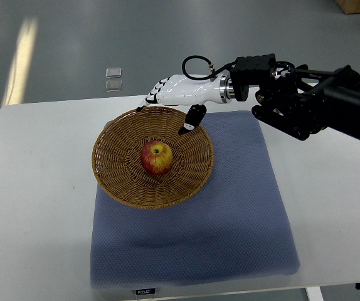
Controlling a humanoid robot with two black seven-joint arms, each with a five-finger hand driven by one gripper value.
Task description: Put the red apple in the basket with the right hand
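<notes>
A red apple [157, 157] with a yellow patch lies in the middle of the round wicker basket [114, 179]. My right hand [167, 106], white with black fingertips, hovers over the basket's far rim, up and to the right of the apple and apart from it. Its fingers are spread and hold nothing; the thumb points down toward the basket's inner wall. The black right arm [305, 100] reaches in from the picture's right edge. The left arm does not show.
The basket stands on the far left part of a blue-grey cloth mat [230, 213] spread on a white table [36, 207]. Beyond the table's far edge is grey floor with two small pale squares [113, 78].
</notes>
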